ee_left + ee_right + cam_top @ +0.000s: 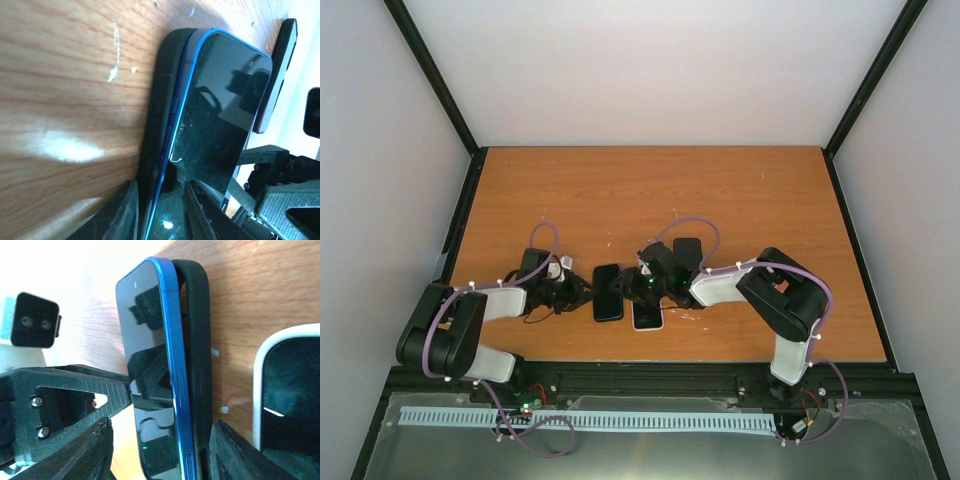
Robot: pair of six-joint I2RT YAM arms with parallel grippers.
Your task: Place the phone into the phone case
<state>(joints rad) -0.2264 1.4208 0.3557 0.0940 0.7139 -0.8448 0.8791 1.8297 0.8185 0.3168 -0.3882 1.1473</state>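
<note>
I see the phone [609,288] as a slim handset with a bright blue metal frame and a dark, glossy screen that is switched off; its side buttons show along one long edge in both wrist views [220,110] [147,365]. The phone case [159,115] is matte black with raised button covers on its side wall [197,340]. The phone lies against the case's open side, screen facing out, but its blue edge stands proud of the case wall, so it is only partly seated. The pair sits near the front middle of the wooden table [720,190].
</note>
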